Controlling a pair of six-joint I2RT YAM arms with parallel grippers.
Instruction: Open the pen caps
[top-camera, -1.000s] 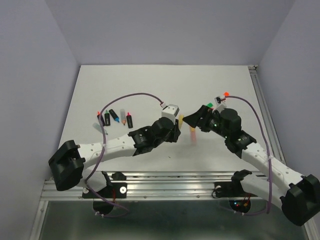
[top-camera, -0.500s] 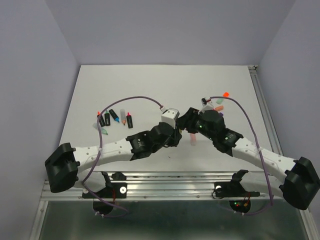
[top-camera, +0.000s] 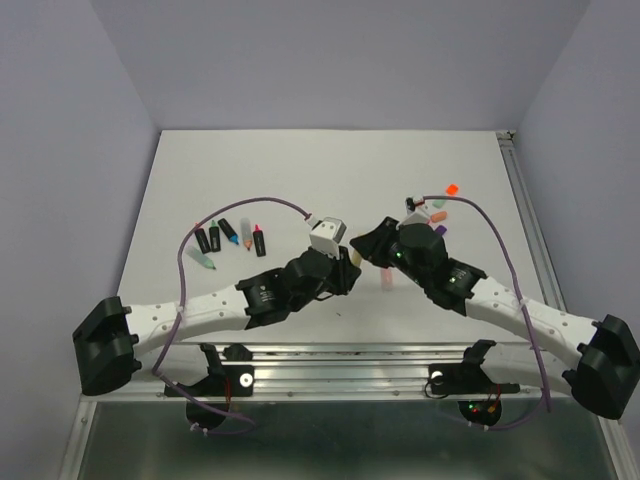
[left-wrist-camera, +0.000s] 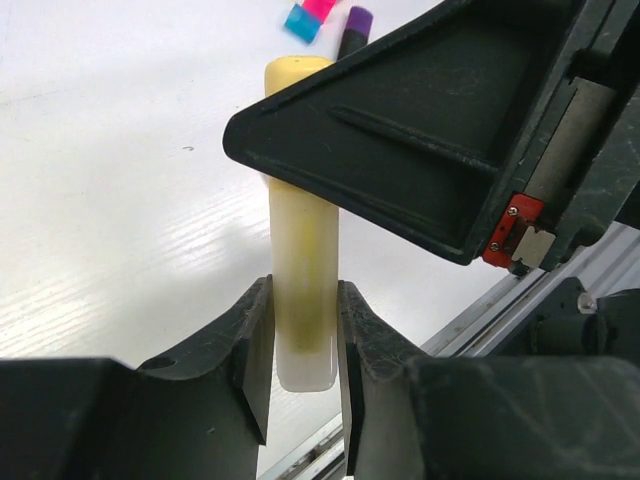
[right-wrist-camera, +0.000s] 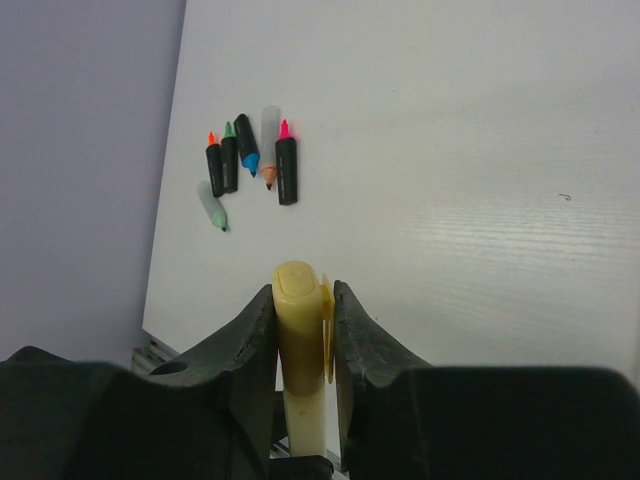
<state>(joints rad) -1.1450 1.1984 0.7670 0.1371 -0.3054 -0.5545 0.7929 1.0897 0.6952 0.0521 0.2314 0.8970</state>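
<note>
one yellow pen (left-wrist-camera: 302, 250) hangs between the arms. the left gripper (left-wrist-camera: 303, 335) clamps its body and the right gripper (right-wrist-camera: 300, 310) pinches the cap (right-wrist-camera: 297, 285) end (jaws pressed on both sides). the pull likely runs along the pen's length.

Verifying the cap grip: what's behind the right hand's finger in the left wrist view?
The yellow highlighter runs behind it: its rounded end shows above, its lower barrel below, clamped in the left hand. The stretch between, any cap seam included, is covered.
</note>
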